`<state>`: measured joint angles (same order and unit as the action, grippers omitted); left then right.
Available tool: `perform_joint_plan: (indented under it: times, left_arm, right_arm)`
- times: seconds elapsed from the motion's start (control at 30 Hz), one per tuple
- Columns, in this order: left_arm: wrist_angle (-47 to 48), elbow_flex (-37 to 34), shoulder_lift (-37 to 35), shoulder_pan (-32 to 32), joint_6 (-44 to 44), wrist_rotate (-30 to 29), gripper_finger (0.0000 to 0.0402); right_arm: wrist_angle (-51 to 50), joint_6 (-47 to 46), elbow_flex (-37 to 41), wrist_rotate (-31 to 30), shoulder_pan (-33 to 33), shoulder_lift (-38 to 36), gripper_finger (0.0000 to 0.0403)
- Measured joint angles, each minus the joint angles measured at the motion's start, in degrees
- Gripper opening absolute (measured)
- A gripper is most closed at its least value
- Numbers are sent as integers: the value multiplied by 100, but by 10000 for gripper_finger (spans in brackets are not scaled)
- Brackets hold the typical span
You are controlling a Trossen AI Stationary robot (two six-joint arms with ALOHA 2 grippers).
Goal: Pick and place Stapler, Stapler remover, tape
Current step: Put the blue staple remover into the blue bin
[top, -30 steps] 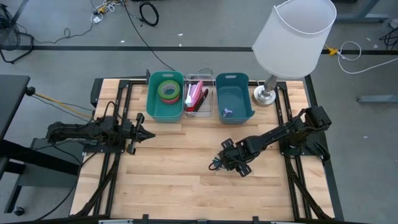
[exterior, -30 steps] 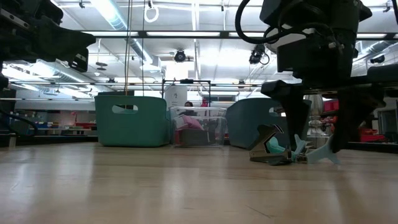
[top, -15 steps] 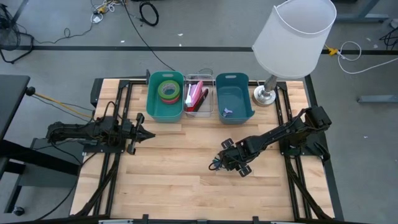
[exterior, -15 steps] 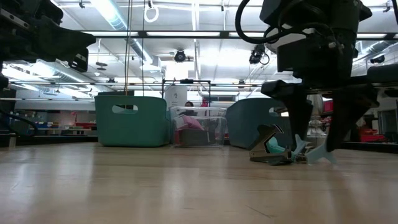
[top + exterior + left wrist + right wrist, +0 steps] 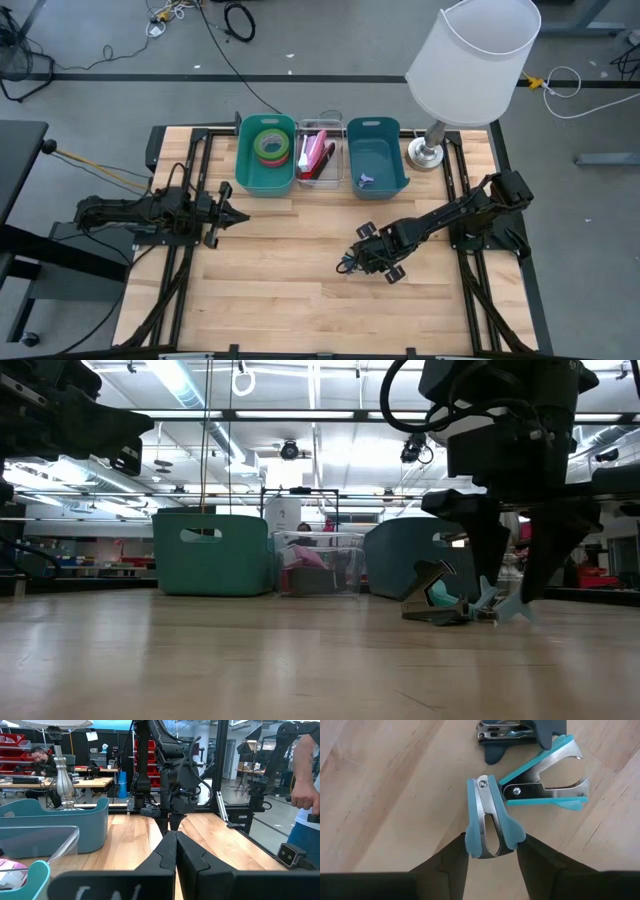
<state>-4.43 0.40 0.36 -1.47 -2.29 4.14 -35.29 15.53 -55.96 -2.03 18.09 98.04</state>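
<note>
Three stapler removers lie together on the wooden table (image 5: 280, 290): a teal one (image 5: 490, 817) between the fingers of my right gripper (image 5: 492, 851), a second teal one (image 5: 545, 787) and a dark one (image 5: 515, 732) just beyond it. In the low view the cluster (image 5: 435, 600) rests flat on the tabletop below my right gripper (image 5: 512, 595). Rolls of tape (image 5: 270, 146) sit in the left teal bin and a pink stapler (image 5: 316, 155) in the clear bin. My left gripper (image 5: 238, 214) waits shut and level at the table's left. My right gripper pinches the teal stapler remover between its two fingers (image 5: 451, 862), one on each flared plastic side (image 5: 471, 845), at the wide end away from the rivet. The fingers come from above, pointing steeply down. The remover lies flat on the table.
Three bins stand in a row at the far edge; the right blue one (image 5: 376, 155) holds another small remover. A white-shaded lamp (image 5: 470, 60) stands at the far right. A person (image 5: 305, 795) shows beyond the table in the left wrist view.
My right gripper has stayed in place and its fingers have drawn together, closing in on the teal stapler remover's two sides. The remover still lies on the table.
</note>
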Motion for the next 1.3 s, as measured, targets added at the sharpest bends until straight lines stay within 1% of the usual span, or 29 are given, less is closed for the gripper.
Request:
perform_joint_plan:
  times: [0.23, 0.47, 1.07, 1.3]
  left_arm:
    - [0, 1, 0, 0, -1, 0, 3]
    - [-2, -1, 0, 1, -1, 0, 3]
    - [-1, 0, 0, 1, 0, 0, 3]
    - [-2, 1, 0, -1, 1, 0, 3]
  right_arm:
    - [-8, 0, 0, -12, 0, 0, 146]
    - [-94, 0, 2, 11, 2, -65, 144]
    - [-127, 0, 0, -5, -51, -1352, 144]
    - [-120, -2, 0, -10, -316, -1513, 144]
